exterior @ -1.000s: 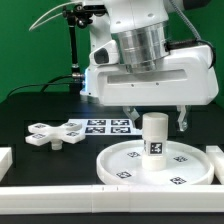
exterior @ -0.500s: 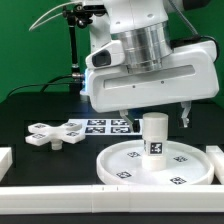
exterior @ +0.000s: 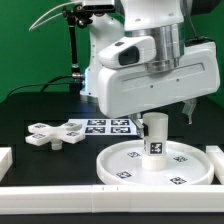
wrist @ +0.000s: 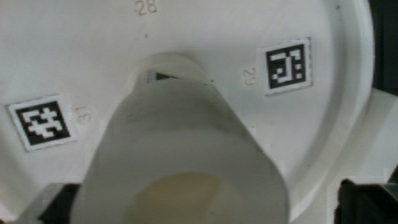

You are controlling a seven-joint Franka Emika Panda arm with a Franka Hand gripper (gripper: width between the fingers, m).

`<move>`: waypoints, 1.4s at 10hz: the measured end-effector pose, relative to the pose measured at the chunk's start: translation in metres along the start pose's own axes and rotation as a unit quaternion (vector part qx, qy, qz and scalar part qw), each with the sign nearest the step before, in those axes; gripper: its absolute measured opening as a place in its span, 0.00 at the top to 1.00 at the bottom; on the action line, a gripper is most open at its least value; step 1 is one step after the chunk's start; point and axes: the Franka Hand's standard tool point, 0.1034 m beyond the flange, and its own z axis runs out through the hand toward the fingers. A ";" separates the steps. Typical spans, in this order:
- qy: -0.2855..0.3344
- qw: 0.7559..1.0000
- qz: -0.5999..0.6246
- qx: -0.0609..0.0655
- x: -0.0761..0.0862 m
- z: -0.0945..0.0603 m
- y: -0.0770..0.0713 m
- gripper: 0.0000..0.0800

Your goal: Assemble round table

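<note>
The large round disc (exterior: 130, 165) lies flat on the black table at the exterior view's right, tags on its face; it also fills the wrist view (wrist: 71, 60). The short thick leg (exterior: 154, 135) stands upright on the disc's middle and is seen from above in the wrist view (wrist: 187, 150). My gripper (exterior: 164, 118) hangs over the leg's top with its jaws open, one dark finger (wrist: 374, 205) on each side of the leg and apart from it. The cross-shaped base (exterior: 45, 133) lies loose at the exterior view's left.
The marker board (exterior: 100, 126) lies flat behind the disc, between the base and the leg. White border rails run along the front (exterior: 90, 195), the left (exterior: 5, 158) and the right (exterior: 215, 155). A black stand with cables (exterior: 72, 60) rises at the back.
The wrist and gripper body have turned about the vertical over the leg and shifted slightly toward the exterior view's right. The leg, disc and base have not moved.
</note>
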 end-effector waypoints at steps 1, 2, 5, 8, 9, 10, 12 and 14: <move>0.000 1.000 -0.029 0.000 -0.001 0.000 0.002 0.19; 0.000 0.998 -0.056 0.000 -0.001 0.000 0.004 0.19; 0.003 0.982 -0.190 -0.011 0.000 0.000 0.007 0.19; -0.011 0.940 -0.339 -0.034 -0.001 0.003 0.002 0.19; -0.015 0.925 -0.379 -0.037 -0.001 0.003 0.003 0.19; -0.019 0.911 -0.410 -0.039 -0.002 0.003 0.004 0.19; -0.023 0.889 -0.456 -0.039 -0.003 0.004 0.007 0.19; -0.027 0.871 -0.489 -0.041 -0.004 0.004 0.010 0.19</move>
